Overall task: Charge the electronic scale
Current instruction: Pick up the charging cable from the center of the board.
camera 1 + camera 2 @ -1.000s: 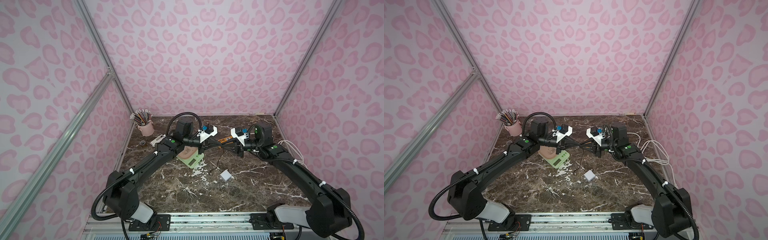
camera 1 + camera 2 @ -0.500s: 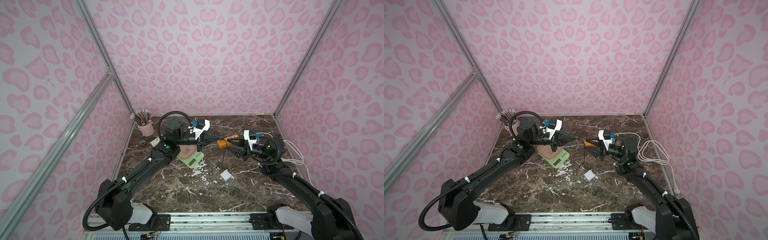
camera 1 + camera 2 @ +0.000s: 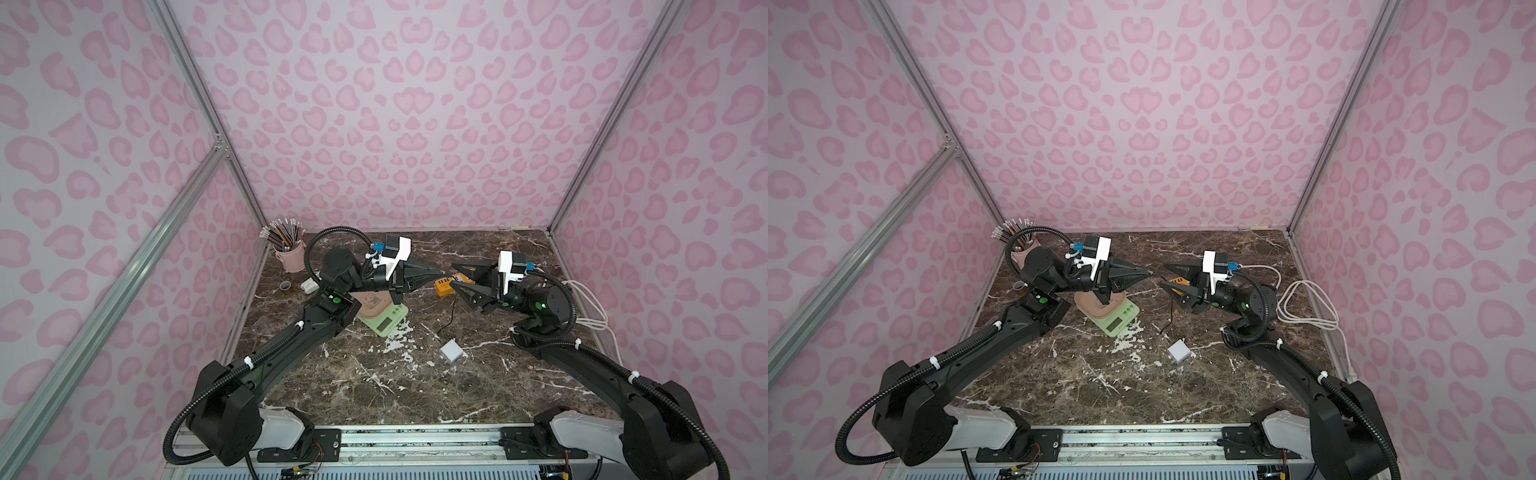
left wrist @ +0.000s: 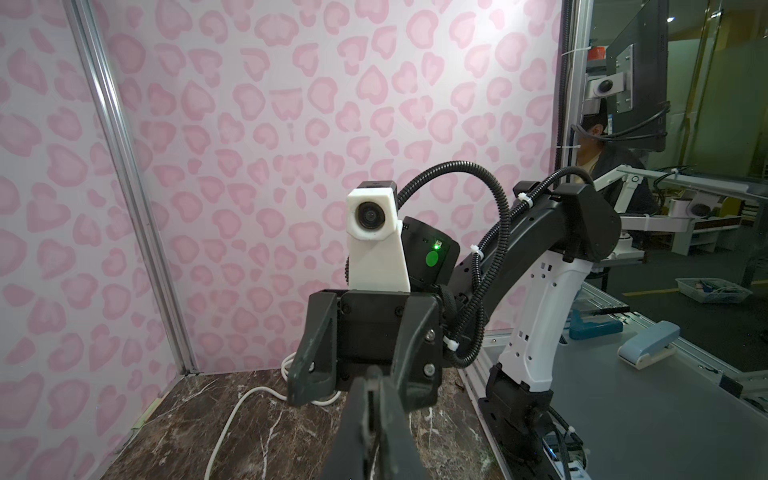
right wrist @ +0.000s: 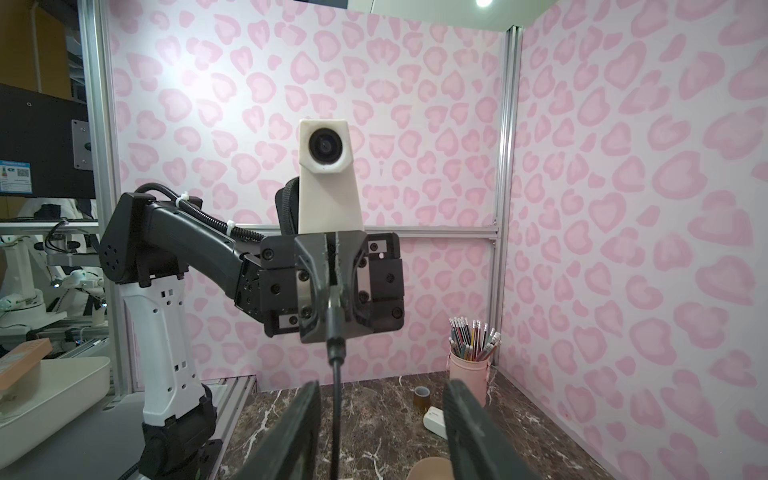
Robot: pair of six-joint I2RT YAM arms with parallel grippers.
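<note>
The electronic scale [image 3: 384, 318] [image 3: 1117, 318], pale green with a beige tray, sits on the marble table under my left wrist; the tray's edge shows in the right wrist view [image 5: 428, 471]. Above the table my left gripper [image 3: 439, 273] [image 3: 1148, 274] [image 4: 373, 374] points right, shut on the plug [image 5: 334, 328] of a thin black cable [image 3: 451, 316] [image 5: 336, 415]. The cable hangs down to the table near the white charger cube [image 3: 452, 351]. Facing it tip to tip, my right gripper [image 3: 454, 275] [image 3: 1165, 274] [image 5: 382, 384] is open, and the cable hangs between its fingers without touching them.
An orange power strip [image 3: 444, 286] lies on the table below the two grippers. A pink pencil cup [image 3: 289, 257], a tape roll [image 3: 285, 285] and a small white item [image 3: 308, 286] stand at the back left. A looped white cord [image 3: 590, 303] lies along the right wall.
My right gripper has opened and let go of the cable, and its arm has risen. The left gripper has stayed shut on the plug and risen too.
</note>
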